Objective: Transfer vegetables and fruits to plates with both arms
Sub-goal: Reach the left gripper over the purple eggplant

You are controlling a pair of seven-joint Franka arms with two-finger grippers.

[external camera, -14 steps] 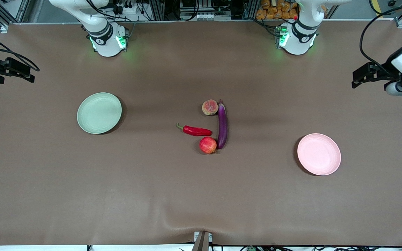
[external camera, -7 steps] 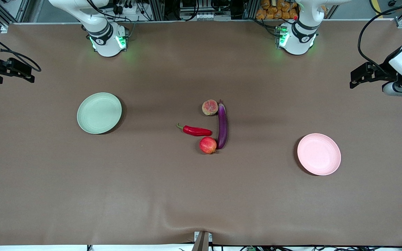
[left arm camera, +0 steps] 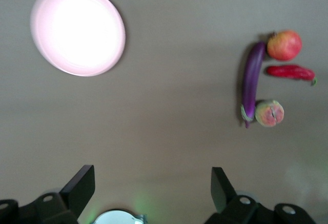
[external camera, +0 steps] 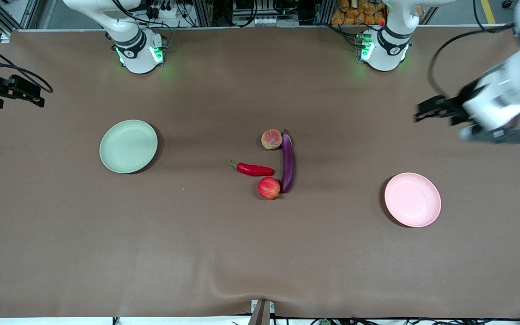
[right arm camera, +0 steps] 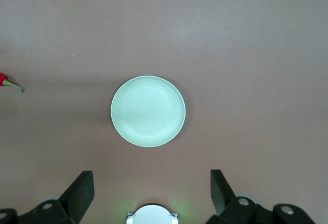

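Observation:
The purple eggplant point(external camera: 287, 163) lies mid-table with the pinkish-orange fruit point(external camera: 271, 139) at its stem end and the red fruit point(external camera: 268, 188) at its other end. The red chili point(external camera: 254, 169) lies beside them. The green plate point(external camera: 128, 146) is toward the right arm's end, the pink plate point(external camera: 412, 199) toward the left arm's end; both are empty. My left gripper point(external camera: 421, 114) is open in the air above bare table near the pink plate point(left arm camera: 77, 29). My right gripper point(external camera: 39, 97) is open and waits over the table's end near the green plate point(right arm camera: 148, 111).
The two arm bases point(external camera: 382, 49) point(external camera: 140, 52) stand at the table's edge farthest from the front camera, with cables and clutter past them. The brown cloth has a wrinkle point(external camera: 242, 282) near the front edge.
My left arm has swung in from the table's end toward the middle, gripper still open. The right arm has barely moved. The fruits, vegetables and plates have not moved.

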